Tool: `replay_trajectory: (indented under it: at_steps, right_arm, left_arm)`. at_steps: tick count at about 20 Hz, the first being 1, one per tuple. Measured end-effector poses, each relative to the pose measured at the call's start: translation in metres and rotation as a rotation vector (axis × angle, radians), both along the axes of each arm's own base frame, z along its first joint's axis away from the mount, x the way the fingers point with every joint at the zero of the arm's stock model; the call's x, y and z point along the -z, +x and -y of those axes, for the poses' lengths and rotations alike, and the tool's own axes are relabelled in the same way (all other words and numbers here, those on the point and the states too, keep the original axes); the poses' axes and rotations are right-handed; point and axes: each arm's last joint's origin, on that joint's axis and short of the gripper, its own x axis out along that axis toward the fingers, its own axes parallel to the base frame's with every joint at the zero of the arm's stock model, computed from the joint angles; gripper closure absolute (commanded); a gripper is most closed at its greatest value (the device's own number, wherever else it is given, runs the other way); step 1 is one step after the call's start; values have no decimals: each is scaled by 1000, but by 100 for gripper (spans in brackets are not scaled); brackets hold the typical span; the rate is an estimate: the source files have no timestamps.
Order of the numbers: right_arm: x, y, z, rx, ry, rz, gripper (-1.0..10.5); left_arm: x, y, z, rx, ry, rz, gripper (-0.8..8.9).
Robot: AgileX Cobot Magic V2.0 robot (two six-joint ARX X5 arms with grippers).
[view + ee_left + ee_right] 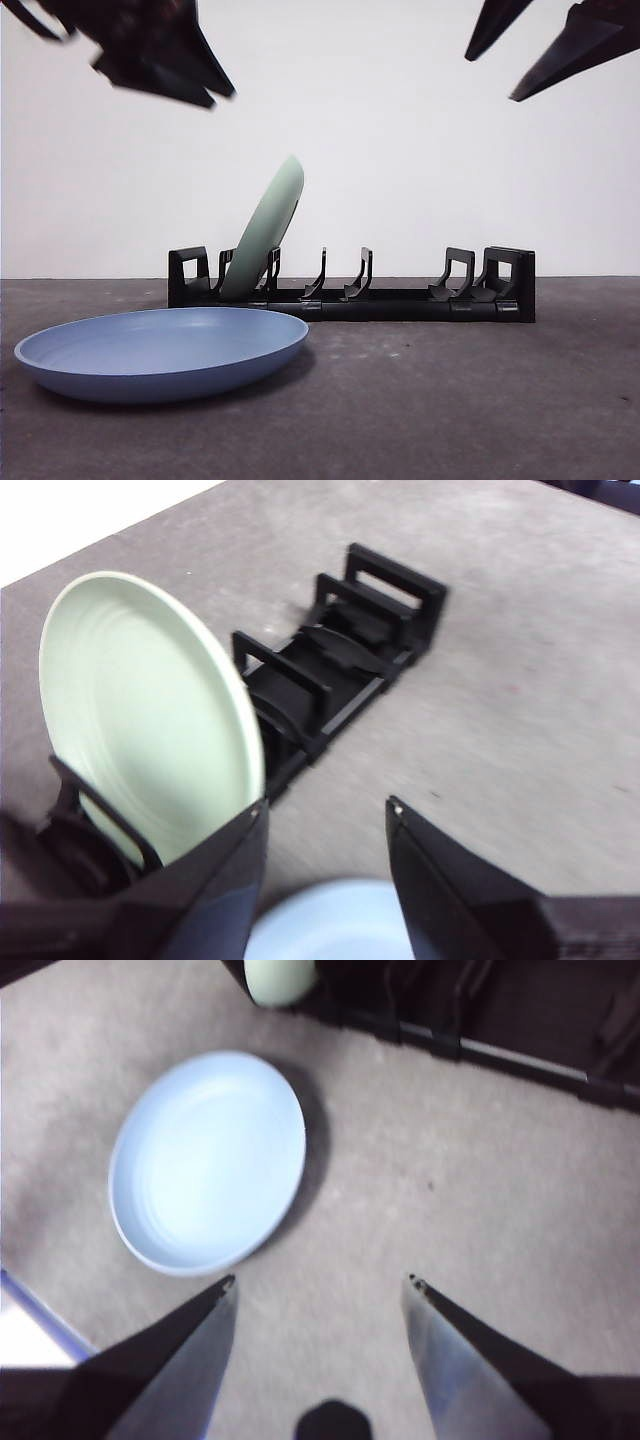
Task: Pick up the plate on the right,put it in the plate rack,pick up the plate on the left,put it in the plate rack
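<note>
Long low black plastic plate rack point(352, 292) with paired curved prongs, smooth pale green round plate point(264, 230) leaning in its left end slot, shallow glossy blue round plate point(162, 350) flat on matte grey table point(480, 400) in front, left gripper point(325, 820) and right gripper point(318, 1295) raised, jaws apart, empty

We see one plate point(262, 232) standing in the plate rack point(400, 296) near its left end. Another plate point(160, 352) lies flat on the table point(450, 400), in front.
</note>
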Motion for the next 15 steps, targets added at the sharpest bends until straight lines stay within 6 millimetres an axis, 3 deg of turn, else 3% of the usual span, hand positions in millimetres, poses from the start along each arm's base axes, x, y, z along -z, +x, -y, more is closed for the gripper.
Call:
replay_trajectory:
  at_steps: [4,9,15]
  right_arm:
    - [15,16,-30,-55,22,-12,667]
    - [64,44,-82,-125,6,-100,667]
    - [117,66,-113,-115,-16,-186,667]
  left_arm:
    - [-28,-47,-16,9,17,-7,615]
    - [-38,-97,-33,16,59,-103,615]
    - [-38,-125,-42,19,91,-193,614]
